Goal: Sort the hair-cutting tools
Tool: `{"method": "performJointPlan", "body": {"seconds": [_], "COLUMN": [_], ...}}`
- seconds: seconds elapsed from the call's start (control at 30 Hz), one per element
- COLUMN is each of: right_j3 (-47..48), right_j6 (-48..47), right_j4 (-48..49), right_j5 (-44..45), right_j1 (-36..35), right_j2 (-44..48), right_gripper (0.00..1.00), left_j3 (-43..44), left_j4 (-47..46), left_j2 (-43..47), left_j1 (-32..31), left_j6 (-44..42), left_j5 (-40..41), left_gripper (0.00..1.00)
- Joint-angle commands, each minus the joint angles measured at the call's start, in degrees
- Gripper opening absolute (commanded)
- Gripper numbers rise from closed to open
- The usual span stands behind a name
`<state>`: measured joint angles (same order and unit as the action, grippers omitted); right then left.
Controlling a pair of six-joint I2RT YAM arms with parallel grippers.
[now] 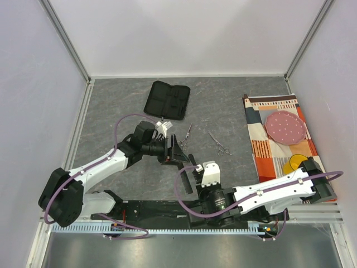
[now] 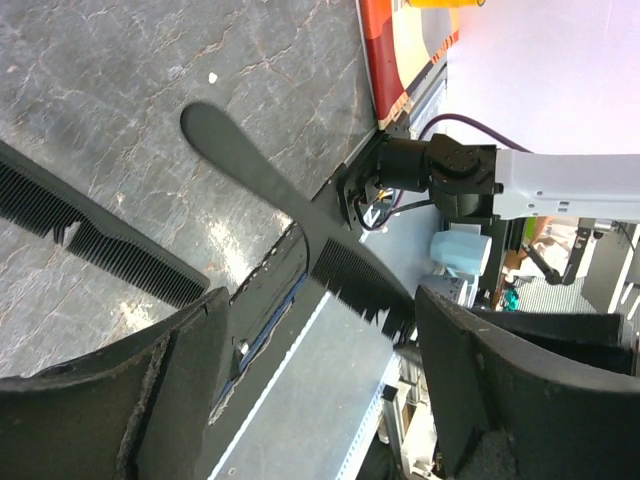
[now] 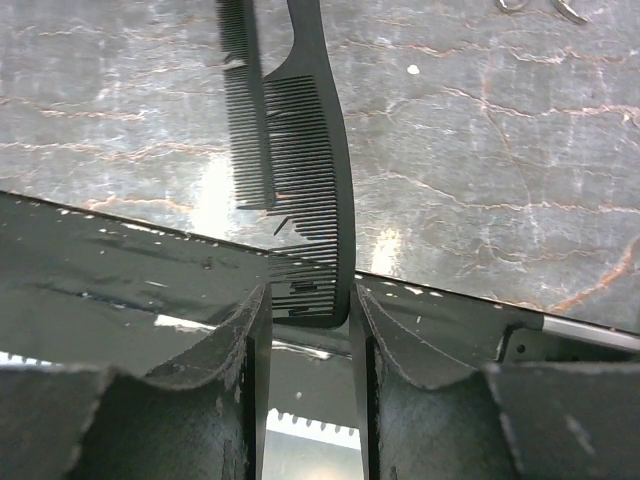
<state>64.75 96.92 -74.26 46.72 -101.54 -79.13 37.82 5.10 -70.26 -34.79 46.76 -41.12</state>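
My right gripper [image 3: 308, 300] is shut on the toothed end of the black comb-like tool with a narrow handle [image 3: 315, 150], whose handle points away over the table. The flat black straight comb [image 3: 245, 110] lies just left of it. In the top view the right gripper [image 1: 188, 176] sits near the front edge, and the left gripper [image 1: 178, 151] hovers close behind it. The left gripper [image 2: 320, 400] stands open and empty, with the handled comb [image 2: 260, 180] and straight comb [image 2: 90, 240] below it. Two silver scissors [image 1: 187, 134] [image 1: 220, 144] lie further back.
An open black pouch [image 1: 167, 99] lies at the back centre. A patterned cloth [image 1: 262, 139] with a pink disc [image 1: 285, 127] and a yellow piece [image 1: 293, 164] covers the right side. White walls enclose the table.
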Motion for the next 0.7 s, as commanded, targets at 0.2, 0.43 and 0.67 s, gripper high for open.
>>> {"method": "performJointPlan", "body": {"seconds": [0.2, 0.43, 0.67], "right_j3": [8.6, 13.6, 17.2], "right_j6": [-2.6, -1.7, -1.5], "right_j4": [-1.4, -6.0, -9.2], "right_j5": [5.2, 7.5, 9.2], "right_j1": [-3.1, -5.0, -5.6], "right_j2": [-3.7, -5.8, -8.2], "right_gripper": [0.17, 0.16, 0.15], "left_j3": [-0.5, -0.9, -1.2], "left_j4": [-6.5, -6.5, -5.6], "left_j2": [-1.6, -1.6, -0.5], "left_j1": [-0.7, -0.8, -0.8], "left_j6": [4.2, 3.9, 3.3], "left_j5": [-3.0, -3.6, -3.6], "left_gripper": [0.80, 0.80, 0.80]}}
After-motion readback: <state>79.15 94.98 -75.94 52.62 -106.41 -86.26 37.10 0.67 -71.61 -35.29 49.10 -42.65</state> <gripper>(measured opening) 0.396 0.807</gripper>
